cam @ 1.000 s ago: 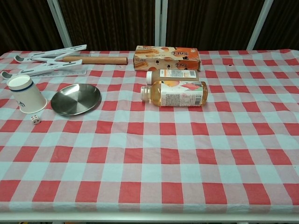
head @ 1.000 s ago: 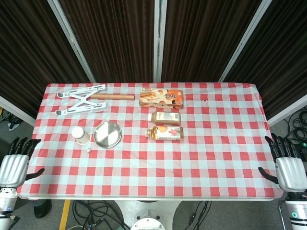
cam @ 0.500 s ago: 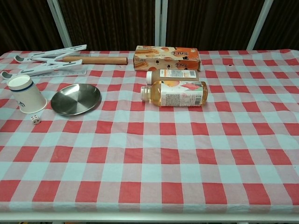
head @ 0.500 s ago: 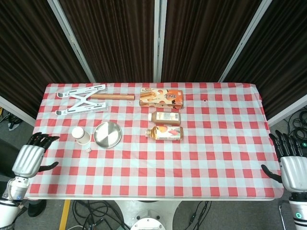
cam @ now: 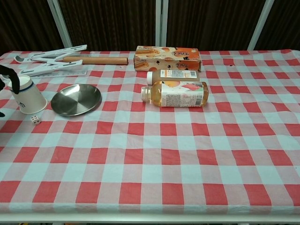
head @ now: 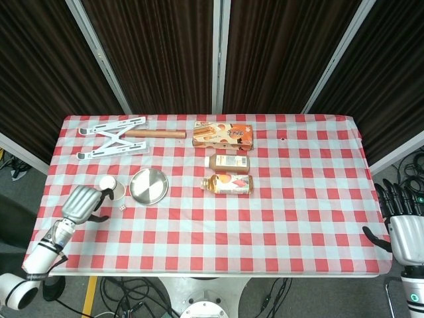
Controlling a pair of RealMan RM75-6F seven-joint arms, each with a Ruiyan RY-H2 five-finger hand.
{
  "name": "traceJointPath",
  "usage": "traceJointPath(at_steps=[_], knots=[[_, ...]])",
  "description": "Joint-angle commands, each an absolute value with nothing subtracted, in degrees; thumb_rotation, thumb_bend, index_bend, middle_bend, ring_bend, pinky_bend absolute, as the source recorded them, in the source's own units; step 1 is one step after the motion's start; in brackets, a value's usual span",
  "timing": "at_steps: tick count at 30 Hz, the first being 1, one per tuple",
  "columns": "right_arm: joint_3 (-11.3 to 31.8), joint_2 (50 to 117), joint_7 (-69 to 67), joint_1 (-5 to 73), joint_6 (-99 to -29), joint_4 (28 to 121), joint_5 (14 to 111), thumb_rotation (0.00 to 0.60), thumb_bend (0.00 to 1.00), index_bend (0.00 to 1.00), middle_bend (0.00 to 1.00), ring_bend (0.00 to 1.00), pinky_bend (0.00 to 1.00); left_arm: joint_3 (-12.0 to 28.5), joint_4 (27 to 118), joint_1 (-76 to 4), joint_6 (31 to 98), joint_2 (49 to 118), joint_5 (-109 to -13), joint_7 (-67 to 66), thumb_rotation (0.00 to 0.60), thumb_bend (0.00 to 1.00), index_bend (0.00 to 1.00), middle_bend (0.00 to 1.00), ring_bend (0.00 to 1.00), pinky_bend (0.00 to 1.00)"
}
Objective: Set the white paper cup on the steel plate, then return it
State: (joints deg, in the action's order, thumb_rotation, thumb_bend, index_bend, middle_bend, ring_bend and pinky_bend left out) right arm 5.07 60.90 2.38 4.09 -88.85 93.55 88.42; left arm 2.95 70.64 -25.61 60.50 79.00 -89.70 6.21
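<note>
While a second ago the left hand (head: 82,203) hung off the table's left edge with its dark fingers spread, it now lies over the red-and-white checked tablecloth (head: 265,218), just beside the white paper cup (head: 108,185), its fingers reaching toward the cup's near side. Whether they already touch the cup I cannot tell from the head view. The cup stands upside down on the cloth in the same spot as before, to the left of the round steel plate (head: 148,185) and apart from it, with a small white die (head: 122,208) just in front. The right hand (head: 404,228) has drawn slightly outward and remains beyond the table's right edge, fingers apart and holding nothing. Nothing else on the table has shifted: the white folding stand (head: 111,137), the wooden rolling pin (head: 155,134), the orange snack box (head: 223,134), and the two bottles lying on their sides, a smaller brown one (head: 229,163) behind a larger orange juice bottle (head: 227,185). Only the head view shows both hands whole; the chest view catches just dark fingertips (cam: 12,80) at the cup's (cam: 26,98) left side, appearing to overlap it, and shows the plate's (cam: 76,100) shallow dished shape and the die (cam: 35,120) more plainly.
</note>
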Motion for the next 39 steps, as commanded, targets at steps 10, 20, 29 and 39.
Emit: traceJointPath(at_steps=[10,20,29,39], knots=[[5.08,61.59,1.49,4.85,-87.40,92.87,88.01,0.600,0.09,0.00,0.03,0.00,0.00,1.26,61.81,-28.17,59.04,86.97,-89.15,3.94,0.600,0.13,0.45,0.95,0.94,1.00],[4.83,61.76,0.61,4.42,-87.62,92.15,87.68,0.600,0.09,0.00,0.03,0.00,0.00,0.56,59.64,-30.35,54.86,88.42,-87.53,1.14,0.600,0.22,0.46,0.95,0.94,1.00],[4.55,62.03,0.22,3.99,-87.68,91.79,87.34,0.600,0.09,0.00,0.03,0.00,0.00,-0.01,58.79,-31.56,52.87,88.86,-86.62,0.64,0.600,0.28,0.48,0.95,0.94,1.00],[4.61,61.95,0.22,3.96,-87.64,92.02,87.25,0.600,0.09,0.00,0.03,0.00,0.00,-0.61,57.87,-31.99,53.20,89.33,-86.61,1.05,0.600,0.35,0.53,0.96,0.95,1.00]])
